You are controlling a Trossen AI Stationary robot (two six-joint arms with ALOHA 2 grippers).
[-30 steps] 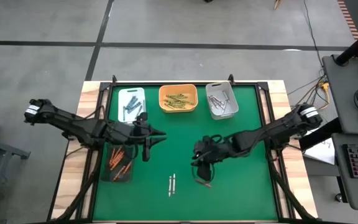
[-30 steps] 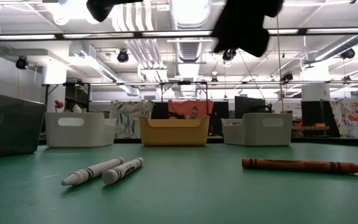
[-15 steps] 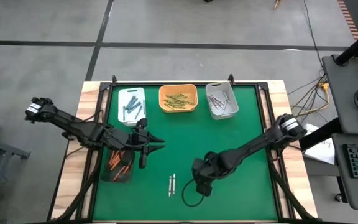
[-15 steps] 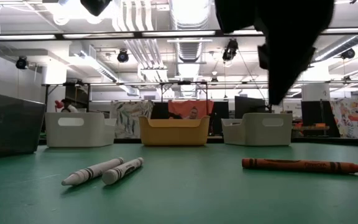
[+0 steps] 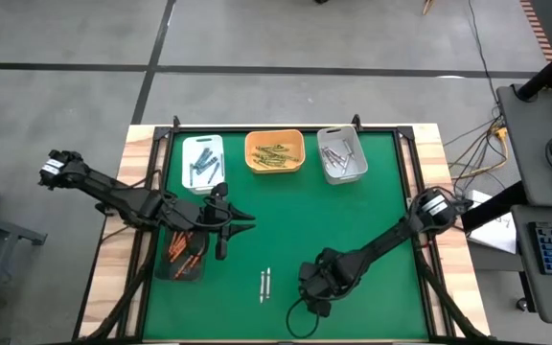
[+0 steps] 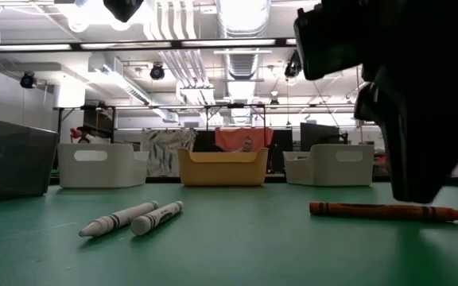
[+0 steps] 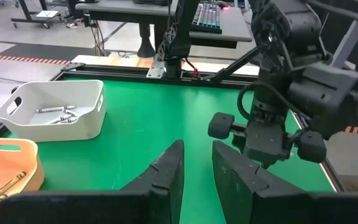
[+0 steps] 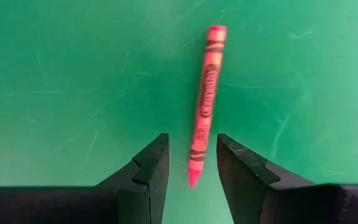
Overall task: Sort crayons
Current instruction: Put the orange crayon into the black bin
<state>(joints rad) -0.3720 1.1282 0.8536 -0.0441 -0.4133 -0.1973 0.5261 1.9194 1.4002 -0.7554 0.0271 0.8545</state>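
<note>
The right gripper (image 5: 316, 290) is low over the near middle of the green counter (image 5: 372, 211), its jaws apart and pointing down on either side of a red-orange crayon (image 8: 204, 104) that lies flat on the mat; the crayon's tip sits in the gap between the jaws, and nothing is gripped. In the low view that crayon (image 6: 380, 211) lies just beside the dark bulk of the gripper. Two grey-white crayons (image 5: 264, 285) lie side by side just left of it. The left gripper (image 5: 224, 222) hangs over the left half of the counter near the dark tray (image 5: 164, 271) holding more red-orange crayons, its jaws a little apart and empty. Along the far edge stand a white tray (image 5: 188, 148), an orange tray (image 5: 250, 151) with yellow-olive crayons, and another white tray (image 5: 323, 167) with grey-white ones.
</note>
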